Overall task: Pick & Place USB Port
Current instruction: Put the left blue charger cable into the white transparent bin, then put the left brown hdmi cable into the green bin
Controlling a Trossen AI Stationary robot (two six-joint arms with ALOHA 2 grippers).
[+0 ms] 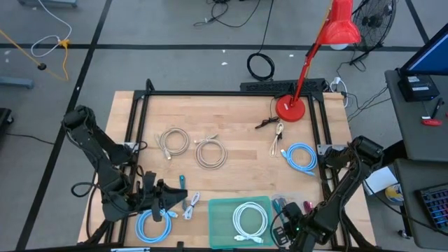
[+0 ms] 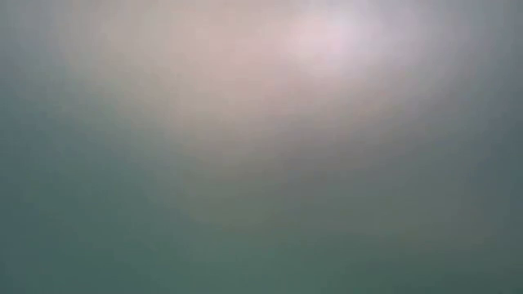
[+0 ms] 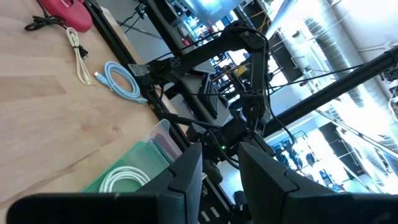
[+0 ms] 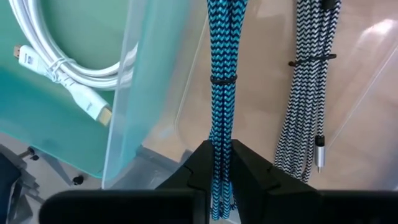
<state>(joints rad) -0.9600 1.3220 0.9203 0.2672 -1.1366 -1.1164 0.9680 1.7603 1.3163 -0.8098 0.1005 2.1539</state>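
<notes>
A blue-and-black braided cable bundle (image 4: 221, 74), bound by a thin tie, lies in a clear bin (image 4: 149, 93) at the table's near right. My right gripper (image 4: 216, 165) is shut on the bundle; in the high view it (image 1: 288, 222) hangs over that bin (image 1: 283, 204). A black-and-white braided cable (image 4: 305, 93) lies beside the blue one. Left of the bin sits a green tray (image 1: 220, 210) holding a coiled white cable (image 1: 250, 218). My left gripper (image 3: 221, 180) stands open and level, with nothing between its fingers, near the table's near left (image 1: 168, 190). My right gripper pinches the blue-and-black bundle's near end (image 4: 219, 134), several strands together, between its two fingers. The fingers come steeply from above. The rest of the bundle runs straight away from the fingers over the bin's floor; whether it is lifted I cannot tell.
A blue coil (image 1: 154, 224) lies below my left arm. Two beige coils (image 1: 173, 142) (image 1: 210, 152) lie mid-table and a blue coil (image 1: 301, 157) at the right. A red lamp's base (image 1: 290, 108) stands at the back. Black frame rails (image 1: 224, 93) edge the table.
</notes>
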